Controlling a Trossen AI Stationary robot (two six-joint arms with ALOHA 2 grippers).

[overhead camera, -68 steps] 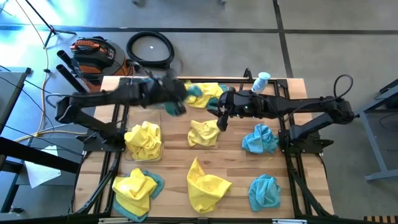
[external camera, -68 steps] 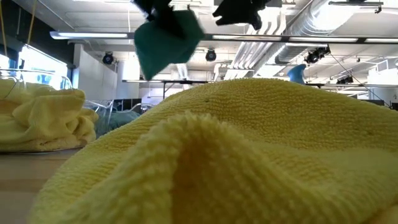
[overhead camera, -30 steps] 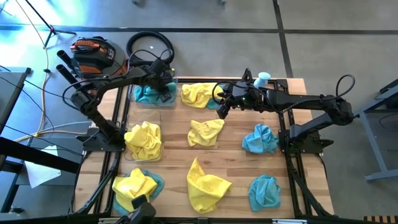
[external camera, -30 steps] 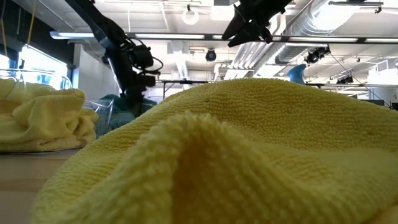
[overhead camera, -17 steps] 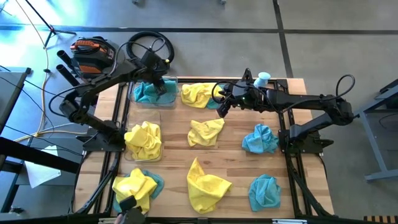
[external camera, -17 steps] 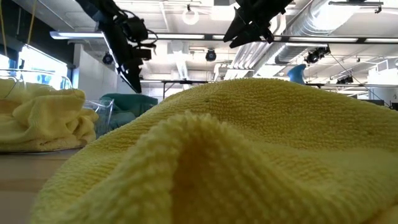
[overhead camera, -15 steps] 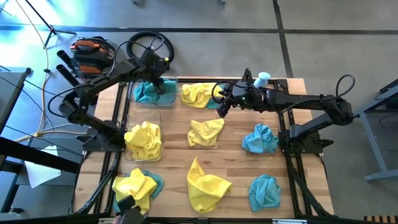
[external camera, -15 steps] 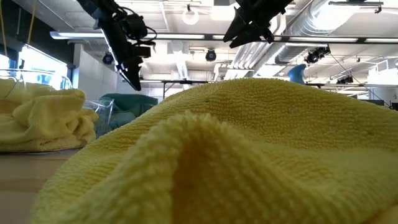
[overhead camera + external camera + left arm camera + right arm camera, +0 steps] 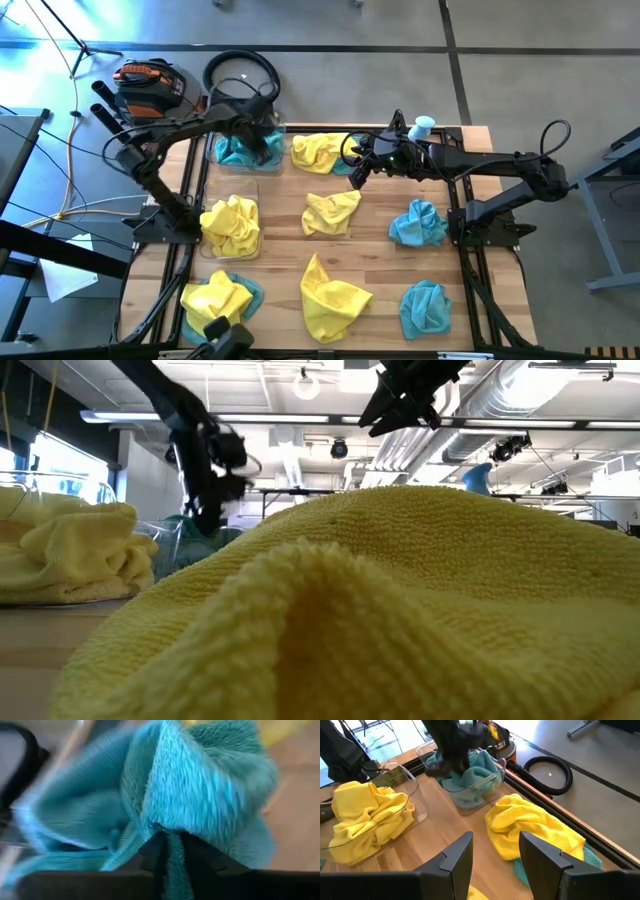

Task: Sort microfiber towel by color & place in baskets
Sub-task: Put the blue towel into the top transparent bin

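My left gripper (image 9: 262,143) reaches down into the far-left clear basket (image 9: 222,160), which holds teal towels (image 9: 238,152). It is shut on a teal towel (image 9: 200,785) there. From the right wrist view the left arm (image 9: 451,750) stands over that basket (image 9: 492,781). The near-left basket (image 9: 205,245) holds yellow towels (image 9: 232,225). My right gripper (image 9: 355,175) hangs open in the air beside a yellow towel (image 9: 318,150) that lies on a teal one at the far edge. My left gripper pinches a raised fold of the teal towel (image 9: 172,845) between its two fingers (image 9: 150,857). It comes from above, pointing down into the basket. The towel sits in the basket on the other teal cloth, bunched up around the fingers.
Loose on the wooden table lie yellow towels (image 9: 330,212) (image 9: 330,295), teal towels (image 9: 418,222) (image 9: 425,308) and a yellow-on-teal pile (image 9: 222,300). A white-and-blue bottle (image 9: 420,130) stands at the far right edge. A big yellow towel (image 9: 400,610) fills the low view.
My left gripper, which stood raised above the far-left basket half a second ago, has dropped back down into it among the teal towels. The right arm shifted sideways earlier and has kept still since.
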